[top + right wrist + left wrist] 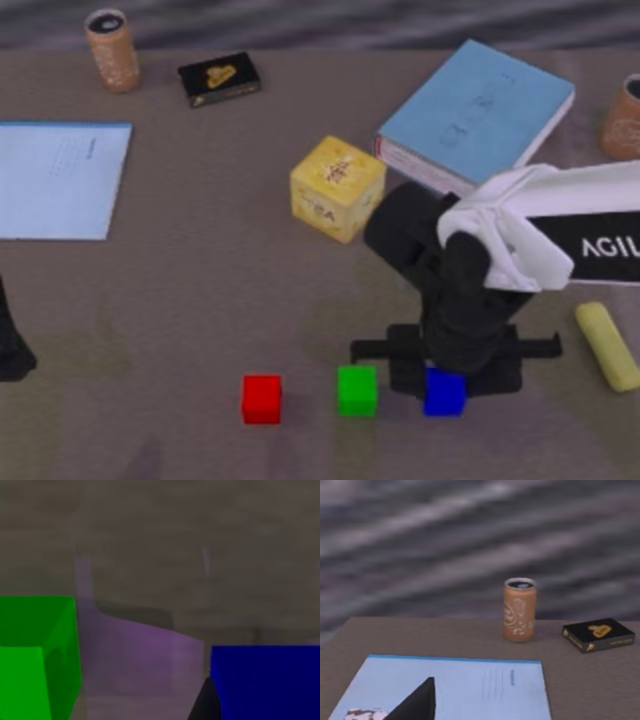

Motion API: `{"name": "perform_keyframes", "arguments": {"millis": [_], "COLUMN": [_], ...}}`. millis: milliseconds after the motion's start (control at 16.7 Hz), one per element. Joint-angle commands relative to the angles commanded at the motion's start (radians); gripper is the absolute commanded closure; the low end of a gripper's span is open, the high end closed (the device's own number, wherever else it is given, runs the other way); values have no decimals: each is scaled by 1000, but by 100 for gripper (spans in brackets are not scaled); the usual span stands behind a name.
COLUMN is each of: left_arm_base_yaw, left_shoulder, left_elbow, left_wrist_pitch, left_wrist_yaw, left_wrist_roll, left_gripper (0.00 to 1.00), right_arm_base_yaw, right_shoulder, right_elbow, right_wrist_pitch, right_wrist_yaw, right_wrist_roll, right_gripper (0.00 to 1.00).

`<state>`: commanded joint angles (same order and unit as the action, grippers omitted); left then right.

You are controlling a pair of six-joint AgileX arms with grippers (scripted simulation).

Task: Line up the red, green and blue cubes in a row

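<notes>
Along the near edge of the table sit three small cubes in a row: one red cube at the left, one green cube in the middle, one blue cube at the right, each apart from its neighbour. Directly over the blue cube hangs the right gripper; whether its fingers grasp the cube I cannot tell. At the left edge, the left gripper is parked. Farther back stand one yellow printed box, two orange cans, one blue book, one pale blue notebook, one black card box and one yellow bar.
</notes>
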<state>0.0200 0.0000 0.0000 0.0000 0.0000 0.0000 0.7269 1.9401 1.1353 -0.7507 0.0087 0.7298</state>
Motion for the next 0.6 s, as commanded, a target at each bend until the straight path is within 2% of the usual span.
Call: {"name": "perform_keyframes", "arguments": {"millis": [360, 600], "left_arm_base_yaw": [0, 0], "left_shoulder": [0, 0], "left_elbow": [0, 0], "left_wrist_pitch": [0, 0], "left_wrist_yaw": [0, 0], "left_wrist_roll": [0, 0], "left_gripper": [0, 0], "right_arm_base_yaw": [0, 0], "right_shoulder": [0, 0], "right_elbow": [0, 0], "right_wrist_pitch": [0, 0], "right_wrist_yaw": [0, 0], "right_wrist_roll": [0, 0], "right_gripper": [2, 0]}}
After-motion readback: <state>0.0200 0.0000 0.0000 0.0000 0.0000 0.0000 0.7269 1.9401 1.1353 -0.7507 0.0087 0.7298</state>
